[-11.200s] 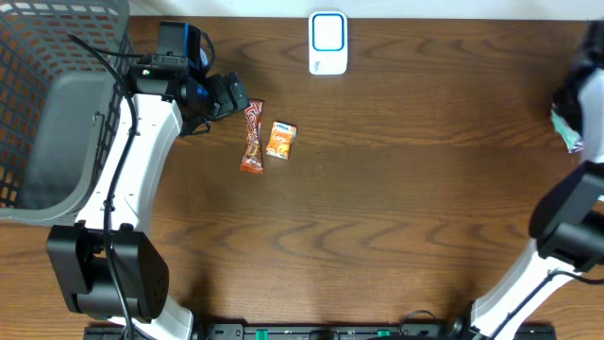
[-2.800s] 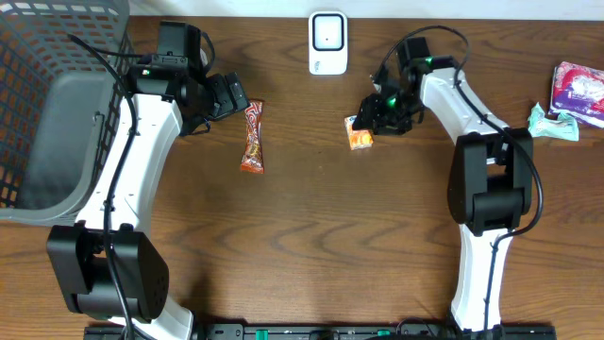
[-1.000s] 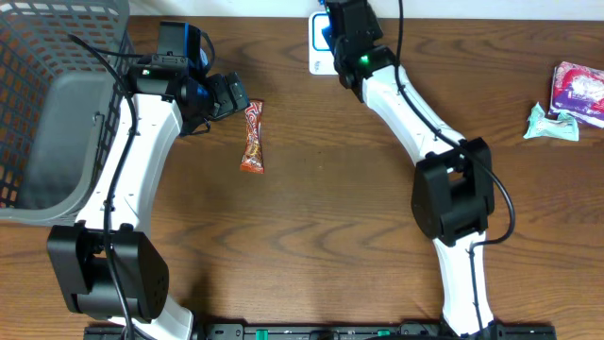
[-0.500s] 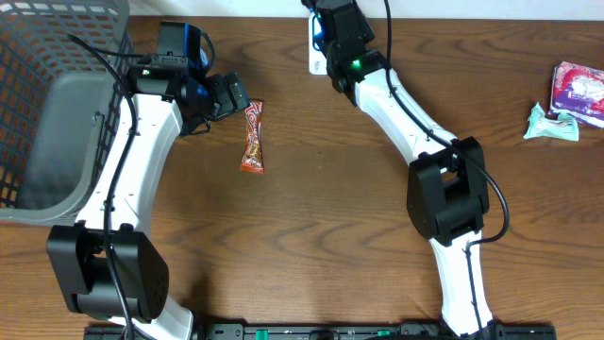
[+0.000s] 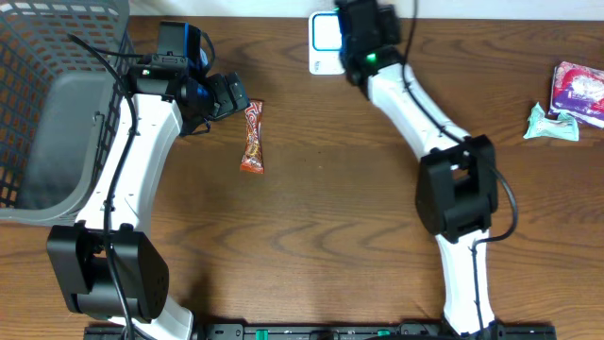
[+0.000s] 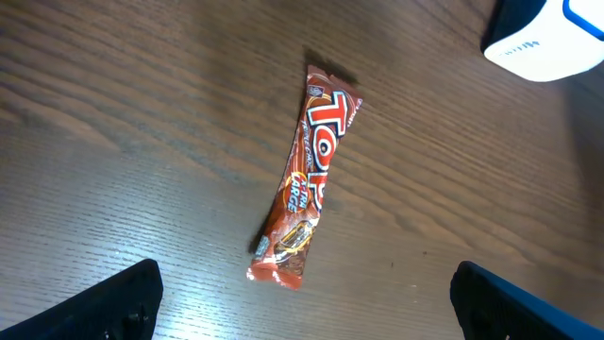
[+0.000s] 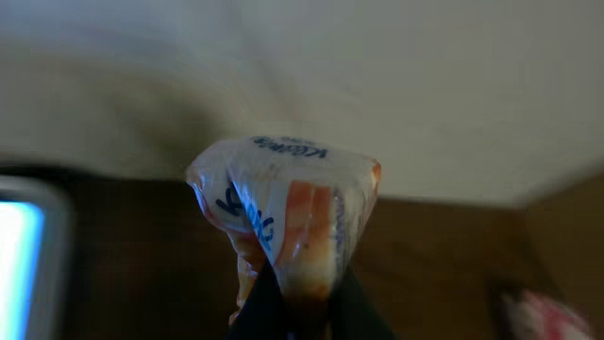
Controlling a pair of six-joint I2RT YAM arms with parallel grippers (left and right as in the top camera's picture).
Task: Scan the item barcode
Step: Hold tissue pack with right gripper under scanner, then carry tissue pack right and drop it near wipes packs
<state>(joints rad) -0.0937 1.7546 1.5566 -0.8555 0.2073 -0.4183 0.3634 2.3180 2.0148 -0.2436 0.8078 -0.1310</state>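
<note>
My right gripper (image 7: 293,304) grips the snack packet (image 7: 288,212) by the scanner (image 5: 324,42), top centre; left gripper (image 6: 307,312) gapes near the candy bar (image 6: 307,189).

Red candy bar (image 5: 252,138) lies on wooden table (image 5: 330,217), basket (image 5: 28,57) nearby.

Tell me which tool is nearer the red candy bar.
Left. The left tool stands open just beside the red candy bar; the right tool, shut on an orange packet, is away by the white scanner.
</note>
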